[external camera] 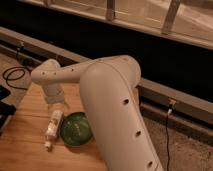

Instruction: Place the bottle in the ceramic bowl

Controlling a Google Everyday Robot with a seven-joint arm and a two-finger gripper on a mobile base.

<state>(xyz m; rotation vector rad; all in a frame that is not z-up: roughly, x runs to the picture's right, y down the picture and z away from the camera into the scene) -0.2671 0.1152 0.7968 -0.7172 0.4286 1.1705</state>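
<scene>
The slim white bottle [53, 127] lies on its side on the wooden table [22, 142], its cap end toward the front, just left of the ceramic bowl [76, 129] and almost touching its rim. The bowl is round, dark green, with pale swirls inside, and it holds nothing. My gripper [56, 105] hangs from the white arm [107, 95] just above and behind the bottle's far end.
A black cable [14, 75] coils on the floor at the left. A dark object [4, 107] sits at the table's left edge. A dark wall with a ledge [165, 95] runs behind the table. The big white arm covers the table's right part.
</scene>
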